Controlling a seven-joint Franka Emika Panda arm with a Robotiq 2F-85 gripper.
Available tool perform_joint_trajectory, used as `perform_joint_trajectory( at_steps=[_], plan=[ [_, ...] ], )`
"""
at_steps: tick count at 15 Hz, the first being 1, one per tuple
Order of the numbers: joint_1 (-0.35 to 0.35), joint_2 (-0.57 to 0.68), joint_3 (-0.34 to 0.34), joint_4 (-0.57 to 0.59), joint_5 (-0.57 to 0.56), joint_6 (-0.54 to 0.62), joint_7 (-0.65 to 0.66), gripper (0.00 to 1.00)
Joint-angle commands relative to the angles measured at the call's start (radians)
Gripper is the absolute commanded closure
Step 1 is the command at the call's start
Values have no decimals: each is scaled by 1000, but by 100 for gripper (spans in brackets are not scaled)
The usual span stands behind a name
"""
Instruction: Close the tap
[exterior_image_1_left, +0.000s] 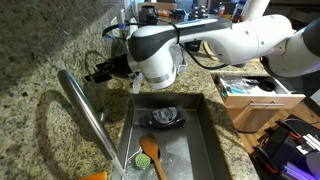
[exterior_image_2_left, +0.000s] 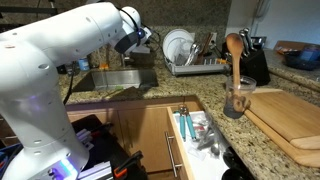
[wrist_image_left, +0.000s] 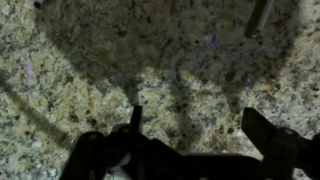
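The tap (exterior_image_1_left: 90, 115) is a long brushed silver spout that runs slantwise over the granite counter left of the sink (exterior_image_1_left: 205, 140). I cannot make out its lever handle. My gripper (exterior_image_1_left: 98, 72) hovers over the counter just above and right of the spout's upper end, apart from it. In the wrist view the gripper (wrist_image_left: 198, 122) is open and empty, its two dark fingers spread over bare granite. A thin silver metal piece (wrist_image_left: 258, 15) shows at the top right; I cannot tell whether it is part of the tap. In the other exterior view my arm hides the tap.
The sink holds a dark object (exterior_image_1_left: 165, 117), a wooden spoon (exterior_image_1_left: 152, 148) and a green scrubber (exterior_image_1_left: 143, 160). A steel dish rack (exterior_image_2_left: 192, 62), a jar with a wooden spoon (exterior_image_2_left: 236, 95), a cutting board (exterior_image_2_left: 290, 115) and an open drawer (exterior_image_2_left: 195, 135) stand nearby.
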Motion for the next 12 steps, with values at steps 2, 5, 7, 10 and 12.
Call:
perform_joint_trajectory(
  at_steps=[2, 5, 7, 10, 12],
  plan=[
    [9, -25, -48, -14, 24, 84, 13, 0],
    [16, -39, -85, -23, 71, 146, 38, 0],
    [10, -5, -55, 0, 31, 120, 26, 0],
    [16, -28, -87, -12, 74, 140, 48, 0],
    [21, -49, -121, -29, 133, 160, 73, 0]
  ],
)
